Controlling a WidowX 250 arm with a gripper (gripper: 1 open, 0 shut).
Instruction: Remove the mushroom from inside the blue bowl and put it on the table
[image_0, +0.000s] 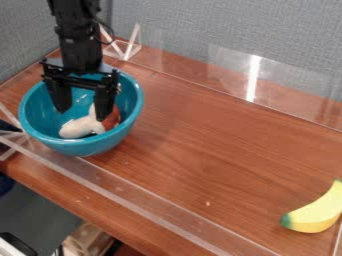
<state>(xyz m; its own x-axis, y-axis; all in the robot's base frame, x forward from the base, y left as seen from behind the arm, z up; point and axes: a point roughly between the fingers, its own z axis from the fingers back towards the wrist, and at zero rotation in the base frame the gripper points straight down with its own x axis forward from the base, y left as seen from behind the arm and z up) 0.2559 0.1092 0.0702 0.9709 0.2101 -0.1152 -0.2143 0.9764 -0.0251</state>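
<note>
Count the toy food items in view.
2. The mushroom lies on its side inside the blue bowl at left, below the open hand's fingers. The banana lies on the table at the right edge, partly cut off. Nothing else shows.

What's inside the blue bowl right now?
The mushroom lies on its side in the blue bowl, with the open gripper lowered over it. One finger covers most of the cap.
</note>
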